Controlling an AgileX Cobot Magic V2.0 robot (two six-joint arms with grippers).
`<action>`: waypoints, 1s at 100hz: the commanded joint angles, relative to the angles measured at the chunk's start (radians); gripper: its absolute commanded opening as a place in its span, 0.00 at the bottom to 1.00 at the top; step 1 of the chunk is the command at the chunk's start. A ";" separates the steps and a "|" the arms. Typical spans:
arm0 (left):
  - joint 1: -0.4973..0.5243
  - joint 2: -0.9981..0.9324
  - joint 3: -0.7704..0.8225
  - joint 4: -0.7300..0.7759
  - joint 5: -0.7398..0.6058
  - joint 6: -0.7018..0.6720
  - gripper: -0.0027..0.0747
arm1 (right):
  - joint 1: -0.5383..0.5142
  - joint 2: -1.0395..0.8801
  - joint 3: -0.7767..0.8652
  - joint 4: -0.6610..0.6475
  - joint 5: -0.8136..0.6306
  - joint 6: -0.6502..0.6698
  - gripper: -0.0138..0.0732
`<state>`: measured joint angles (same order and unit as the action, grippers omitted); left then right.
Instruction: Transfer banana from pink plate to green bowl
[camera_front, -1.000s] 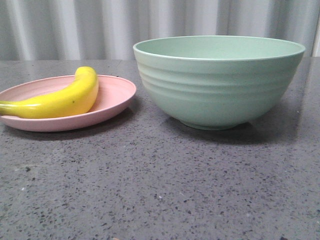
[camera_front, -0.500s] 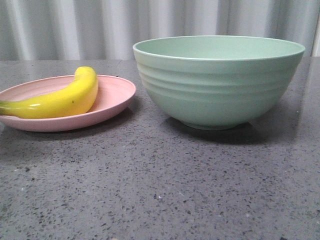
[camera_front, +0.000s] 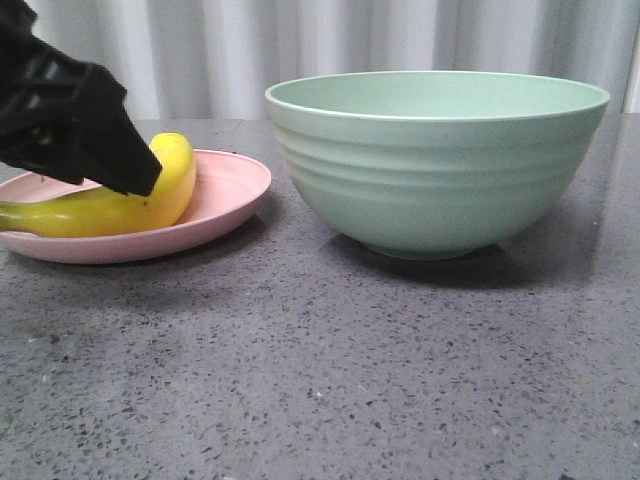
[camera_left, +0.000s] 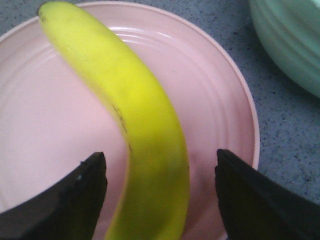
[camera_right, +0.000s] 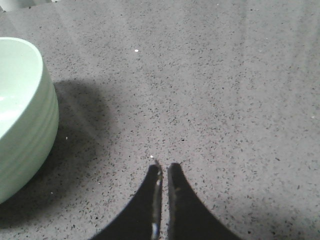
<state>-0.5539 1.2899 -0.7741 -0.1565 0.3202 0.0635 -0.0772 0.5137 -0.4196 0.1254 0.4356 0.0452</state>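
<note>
The yellow banana (camera_front: 172, 183) lies on the pink plate (camera_front: 232, 196) at the left of the table. The green bowl (camera_front: 437, 160) stands to its right. My left gripper (camera_front: 120, 165) is over the plate, partly in front of the banana. In the left wrist view it (camera_left: 159, 167) is open, with one finger on each side of the banana (camera_left: 135, 105), clear of it, above the plate (camera_left: 215, 100). My right gripper (camera_right: 163, 167) is shut and empty above bare table, beside the bowl (camera_right: 22, 115). It does not show in the front view.
The table (camera_front: 330, 370) is dark grey speckled stone. A pale curtain (camera_front: 330, 40) hangs behind it. The bowl's edge also shows in the left wrist view (camera_left: 295, 40).
My left gripper has come into the front view from the upper left and now stands over the plate at the banana. The banana, plate and bowl have not moved.
</note>
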 joint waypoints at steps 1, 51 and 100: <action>-0.010 0.006 -0.046 -0.014 -0.060 0.000 0.58 | -0.007 0.012 -0.038 0.004 -0.062 -0.003 0.09; -0.010 0.070 -0.066 -0.014 -0.070 0.000 0.51 | -0.007 0.012 -0.038 0.004 -0.062 -0.003 0.09; -0.010 0.070 -0.066 -0.014 -0.070 0.000 0.32 | -0.007 0.012 -0.038 0.004 -0.059 -0.003 0.09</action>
<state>-0.5578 1.3869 -0.8106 -0.1588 0.3086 0.0635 -0.0772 0.5137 -0.4196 0.1254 0.4395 0.0452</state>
